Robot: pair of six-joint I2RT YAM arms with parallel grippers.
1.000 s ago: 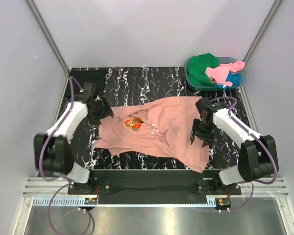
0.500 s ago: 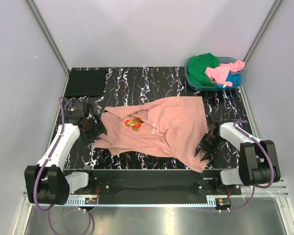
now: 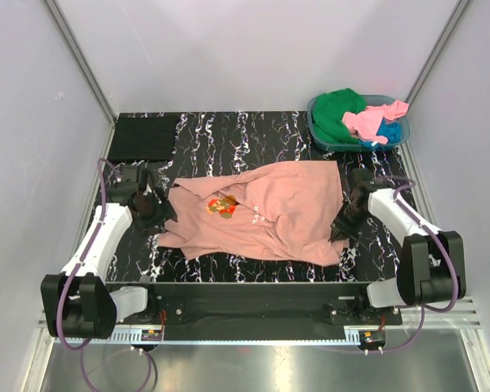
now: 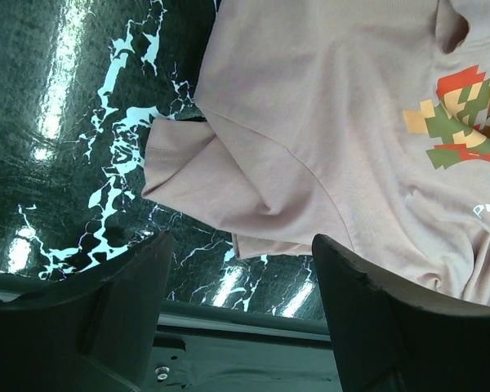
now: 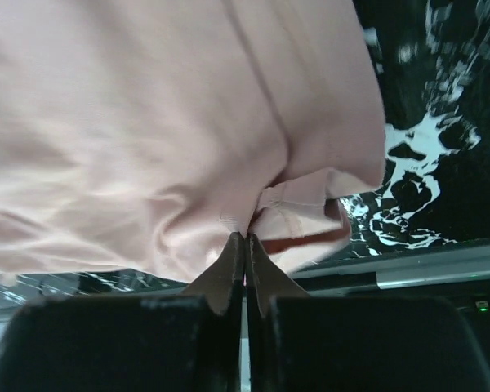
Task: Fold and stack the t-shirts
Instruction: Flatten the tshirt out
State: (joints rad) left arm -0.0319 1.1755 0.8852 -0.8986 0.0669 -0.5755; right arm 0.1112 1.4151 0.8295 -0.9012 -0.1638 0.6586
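Observation:
The large salmon-pink t-shirt lies spread on the black marbled table, its small print facing up. My right gripper is shut on the shirt's near-right hem; its tips pinch the cloth. My left gripper hangs open just left of the shirt, and its fingers sit below the left sleeve without touching it. A black t-shirt lies folded flat at the back left corner.
A teal basket at the back right holds a green t-shirt, a bright pink one and a blue one. The table's near edge and metal rail run just below the right gripper.
My right gripper dropped to the shirt's near-right corner, shut on the hem and drew it back from the table edge. My left gripper came off the shirt and moved near-left, staying open.

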